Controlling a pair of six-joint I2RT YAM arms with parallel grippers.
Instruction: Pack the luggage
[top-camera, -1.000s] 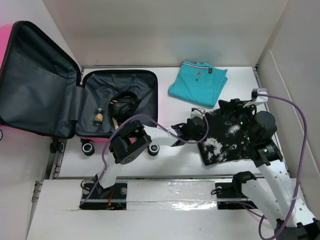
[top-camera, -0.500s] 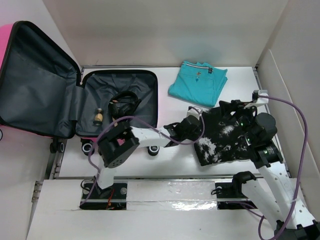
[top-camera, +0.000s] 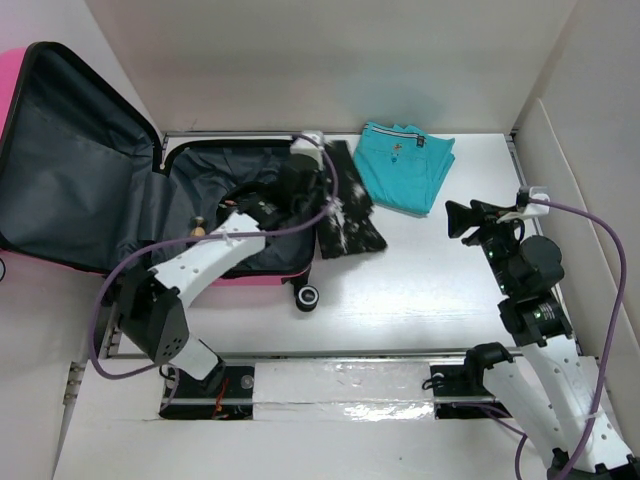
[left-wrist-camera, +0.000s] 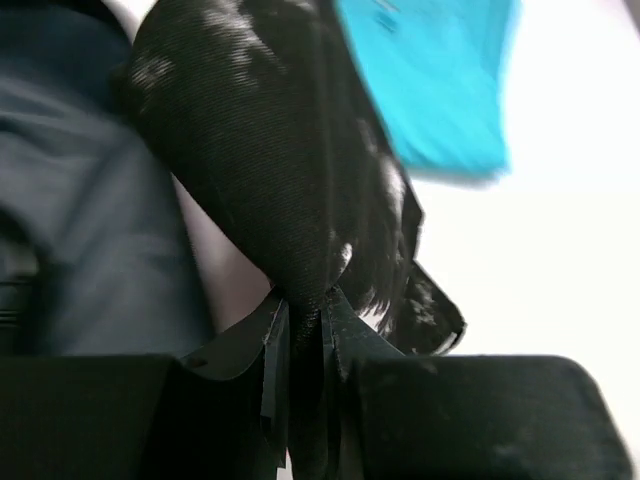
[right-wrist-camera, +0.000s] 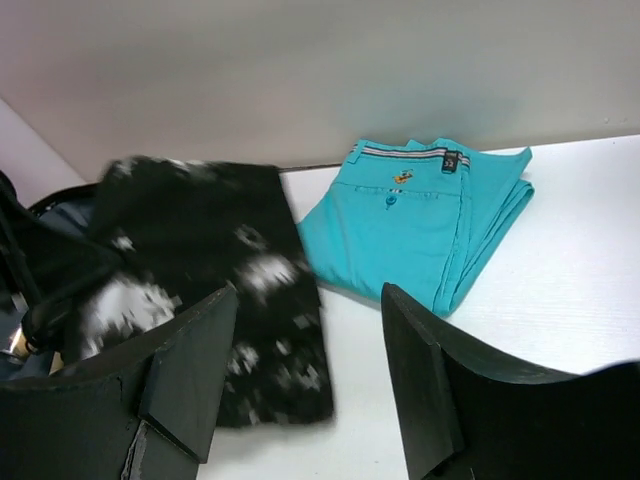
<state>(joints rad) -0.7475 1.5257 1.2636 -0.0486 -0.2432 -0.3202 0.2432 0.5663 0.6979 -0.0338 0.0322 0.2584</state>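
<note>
At luggage (top-camera: 70, 160) right rim now: left tool (left-wrist-camera: 305, 325) clamped on black printed garment (top-camera: 347, 205), hauled across bench (top-camera: 420, 290); drop inside next. Right tool (right-wrist-camera: 305, 360) wide, empty.

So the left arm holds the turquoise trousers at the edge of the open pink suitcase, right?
No: the left gripper holds the black white-splotched garment at the suitcase edge, as the left wrist view shows; the turquoise trousers lie apart.

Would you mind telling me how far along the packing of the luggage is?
Done: small items lie in the open luggage. In hand: the left claw grips the black garment at the case's edge. Left: the teal shorts on the table, then closing.
</note>
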